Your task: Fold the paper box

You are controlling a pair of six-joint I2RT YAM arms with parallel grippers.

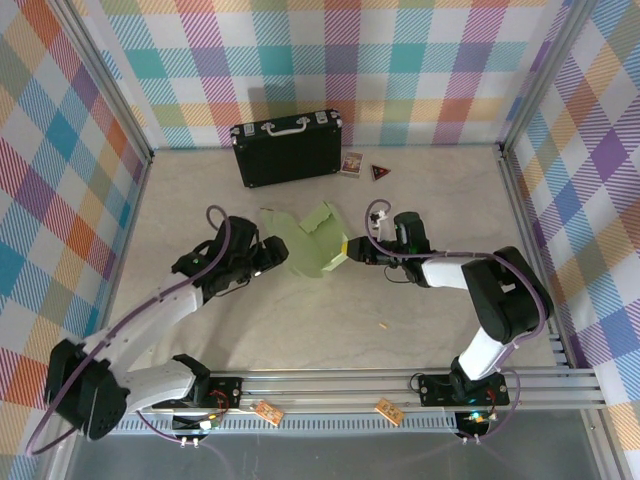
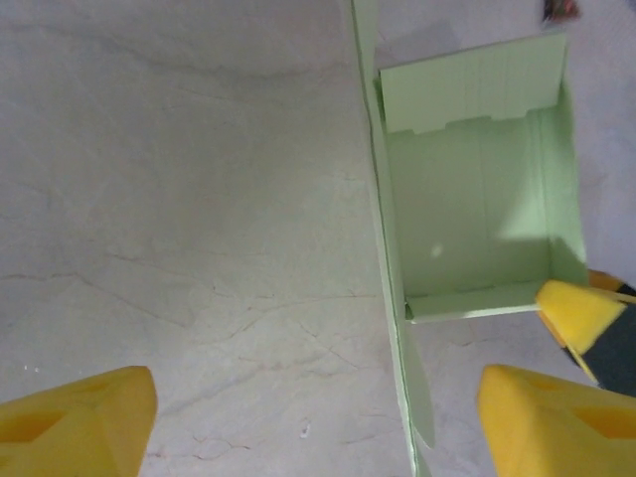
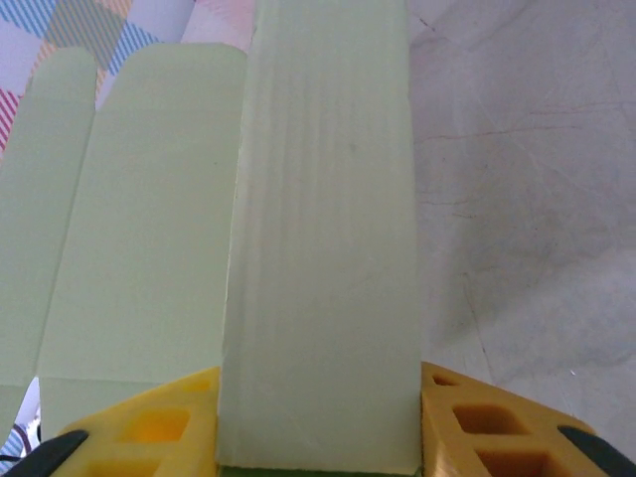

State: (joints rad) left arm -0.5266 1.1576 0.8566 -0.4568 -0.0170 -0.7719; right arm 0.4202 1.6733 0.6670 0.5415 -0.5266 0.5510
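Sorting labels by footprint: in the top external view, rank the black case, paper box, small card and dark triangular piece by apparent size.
1. black case, narrowly
2. paper box
3. small card and dark triangular piece: too alike to rank

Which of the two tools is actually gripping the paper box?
The right tool, clamped on a panel of the paper box. The left tool is open, its fingers clear of the card.

black hard case [image 1: 288, 150] with metal handle at back of pale marbled desk [image 1: 300, 320], small printed card [image 1: 351, 164] and dark triangular piece [image 1: 380, 172] just right of it, plaid walls [image 1: 60, 150], two tan tags [image 1: 267, 411] on front rail [image 1: 330, 385]
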